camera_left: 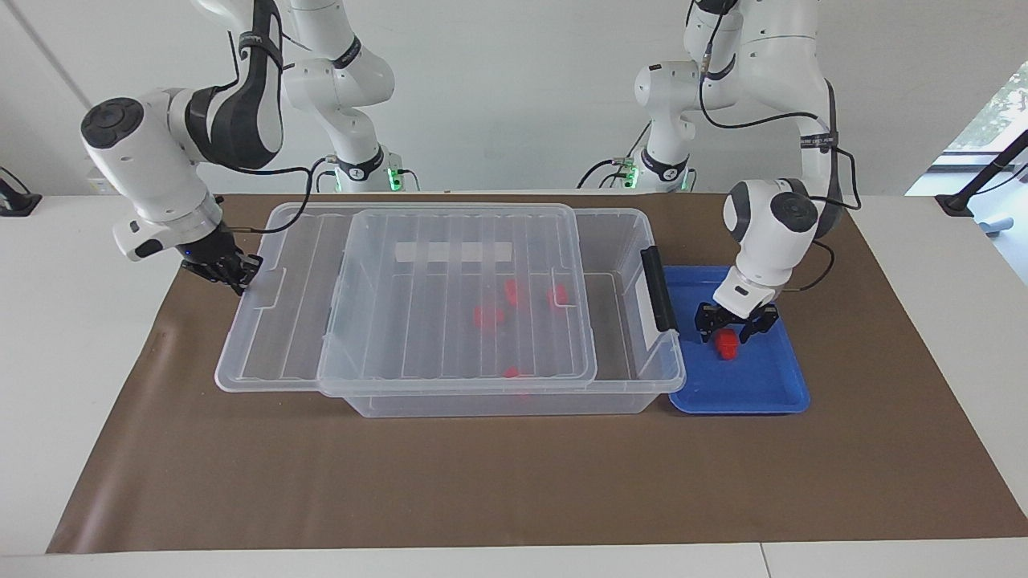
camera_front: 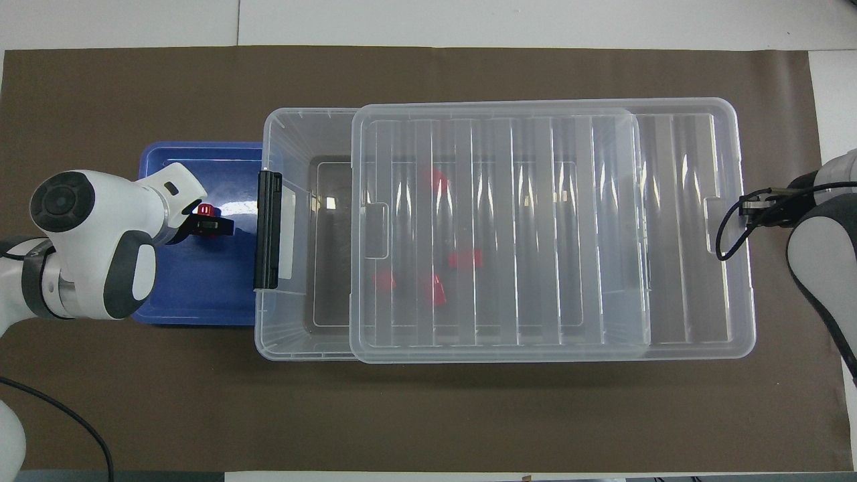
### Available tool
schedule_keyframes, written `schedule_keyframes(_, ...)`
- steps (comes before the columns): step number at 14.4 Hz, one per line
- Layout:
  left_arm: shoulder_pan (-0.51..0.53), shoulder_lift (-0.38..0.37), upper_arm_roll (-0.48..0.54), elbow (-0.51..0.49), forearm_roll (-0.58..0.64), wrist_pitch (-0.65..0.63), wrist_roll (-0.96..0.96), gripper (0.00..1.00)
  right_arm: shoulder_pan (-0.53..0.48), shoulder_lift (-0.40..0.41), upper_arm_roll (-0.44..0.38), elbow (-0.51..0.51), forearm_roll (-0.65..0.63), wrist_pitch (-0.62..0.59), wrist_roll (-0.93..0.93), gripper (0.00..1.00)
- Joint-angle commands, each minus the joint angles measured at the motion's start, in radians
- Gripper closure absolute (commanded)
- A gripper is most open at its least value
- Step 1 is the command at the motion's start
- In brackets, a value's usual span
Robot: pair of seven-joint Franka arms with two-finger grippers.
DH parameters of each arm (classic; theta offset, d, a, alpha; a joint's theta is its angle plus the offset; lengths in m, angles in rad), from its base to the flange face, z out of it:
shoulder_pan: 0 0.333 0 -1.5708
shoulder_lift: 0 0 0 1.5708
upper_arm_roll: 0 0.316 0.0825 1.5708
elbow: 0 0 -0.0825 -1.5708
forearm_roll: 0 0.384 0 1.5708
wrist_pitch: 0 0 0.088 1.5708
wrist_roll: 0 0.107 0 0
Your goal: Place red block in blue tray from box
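The clear box [camera_left: 498, 405] stands mid-table, its black latch [camera_left: 658, 289] toward the left arm's end. Its ribbed lid [camera_left: 418, 345] is slid toward the right arm's end, leaving the latch end uncovered. Several red blocks [camera_left: 486, 315] lie inside under the lid. The blue tray [camera_left: 755, 389] sits beside the box's latch end. One red block [camera_left: 727, 345] lies in it. My left gripper [camera_left: 735, 331] is open just over that block, fingers either side of it. My right gripper [camera_left: 234, 277] is shut on the lid's overhanging rim.
Brown paper [camera_left: 514, 490] covers the table under everything. In the overhead view the left arm's wrist [camera_front: 94, 248] covers part of the blue tray [camera_front: 194, 294], and the lid [camera_front: 683, 234] overhangs the box [camera_front: 294, 134] toward the right gripper [camera_front: 744, 206].
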Motion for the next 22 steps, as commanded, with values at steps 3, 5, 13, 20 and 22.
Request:
schedule_keyframes(3,-0.006,-0.100,-0.008,0.149,0.009,-0.271,-0.002,0.00,0.003,-0.023,0.075,-0.027,0.004,0.008,0.116,1.00)
schedule_keyframes(5,-0.023,-0.112,-0.010,0.248,0.009,-0.408,-0.004,0.00,0.003,-0.023,0.110,-0.027,0.004,0.008,0.174,1.00)
schedule_keyframes(13,-0.032,-0.108,-0.010,0.618,-0.022,-0.806,0.001,0.00,0.023,-0.028,0.161,-0.033,0.005,0.009,0.289,1.00)
schedule_keyframes(20,0.017,-0.130,0.002,0.608,-0.025,-0.832,0.050,0.00,0.025,-0.030,0.181,-0.036,0.005,0.014,0.309,1.00)
schedule_keyframes(22,0.017,-0.155,0.001,0.559,-0.025,-0.810,0.053,0.00,0.025,-0.030,0.182,-0.041,0.007,0.016,0.320,1.00)
